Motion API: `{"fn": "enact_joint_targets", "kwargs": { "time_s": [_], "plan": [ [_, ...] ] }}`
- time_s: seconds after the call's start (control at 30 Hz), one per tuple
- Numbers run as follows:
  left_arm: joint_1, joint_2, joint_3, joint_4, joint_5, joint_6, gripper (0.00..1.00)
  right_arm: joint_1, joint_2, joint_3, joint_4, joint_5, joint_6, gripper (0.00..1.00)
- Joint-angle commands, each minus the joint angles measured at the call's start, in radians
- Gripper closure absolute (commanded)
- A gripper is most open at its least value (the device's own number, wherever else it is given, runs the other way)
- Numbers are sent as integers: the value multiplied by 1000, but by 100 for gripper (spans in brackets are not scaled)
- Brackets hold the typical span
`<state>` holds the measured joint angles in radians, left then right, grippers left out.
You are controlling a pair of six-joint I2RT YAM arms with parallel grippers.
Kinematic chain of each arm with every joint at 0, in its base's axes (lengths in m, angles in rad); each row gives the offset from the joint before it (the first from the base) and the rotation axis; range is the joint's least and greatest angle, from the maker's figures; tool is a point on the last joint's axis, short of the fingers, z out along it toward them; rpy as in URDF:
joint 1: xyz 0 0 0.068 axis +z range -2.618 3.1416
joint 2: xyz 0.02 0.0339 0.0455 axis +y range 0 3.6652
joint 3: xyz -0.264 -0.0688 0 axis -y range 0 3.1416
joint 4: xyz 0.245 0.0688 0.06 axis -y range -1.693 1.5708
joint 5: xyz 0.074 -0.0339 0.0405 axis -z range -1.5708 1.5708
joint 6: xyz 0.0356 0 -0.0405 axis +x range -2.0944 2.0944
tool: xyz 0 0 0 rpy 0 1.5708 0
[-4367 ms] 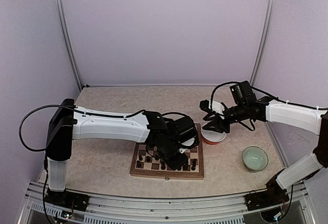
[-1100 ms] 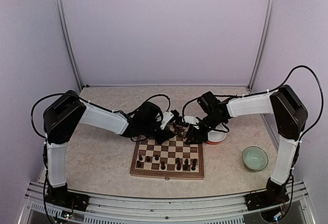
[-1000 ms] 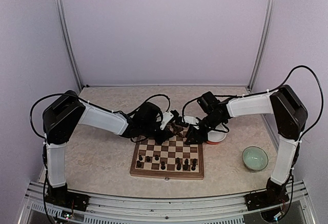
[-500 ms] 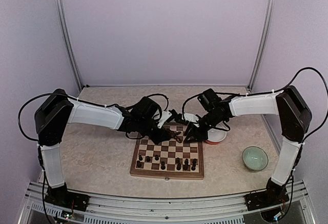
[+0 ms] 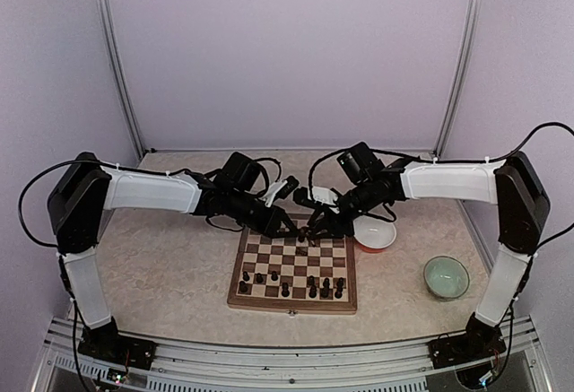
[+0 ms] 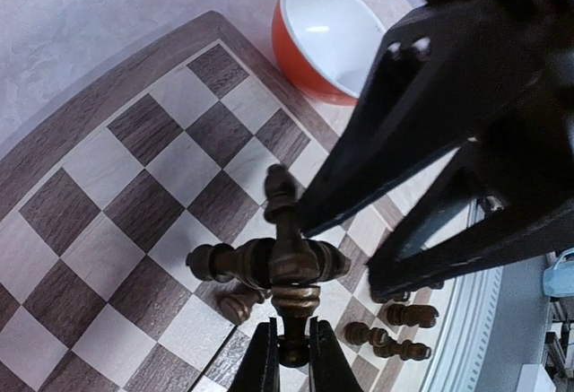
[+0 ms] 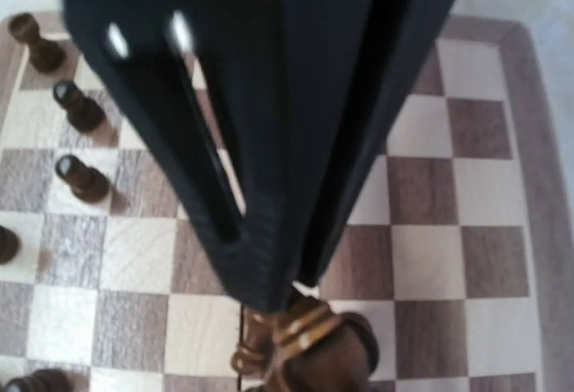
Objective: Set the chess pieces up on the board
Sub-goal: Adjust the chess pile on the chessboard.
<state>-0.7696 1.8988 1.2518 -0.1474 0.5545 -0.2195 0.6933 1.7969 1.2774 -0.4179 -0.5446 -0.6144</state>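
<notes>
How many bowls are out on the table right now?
2. An orange bowl sits beside the board's far right corner; a pale green bowl sits alone further right. None looks hidden.

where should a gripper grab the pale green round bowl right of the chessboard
Grip the pale green round bowl by its rim, coming straight down, one finger inside and one outside: it sits upright, mouth up, with nothing close around it.

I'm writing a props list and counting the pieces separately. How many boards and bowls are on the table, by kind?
Chessboard: 1
Orange-red bowl: 1
Pale green bowl: 1
Total: 3
</notes>
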Motion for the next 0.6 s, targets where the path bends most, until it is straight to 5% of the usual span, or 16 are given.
{"fn": "enact_joint_targets", "kwargs": {
  "time_s": [0.0,0.57],
  "plan": [
    [8,-69,-19,48,91,-57,98,3,38,-25,18,-22,-14,64],
    [34,-83,-20,-20,172,-156,98,3,-21,-62,50,15,-15,63]
  ]
}}
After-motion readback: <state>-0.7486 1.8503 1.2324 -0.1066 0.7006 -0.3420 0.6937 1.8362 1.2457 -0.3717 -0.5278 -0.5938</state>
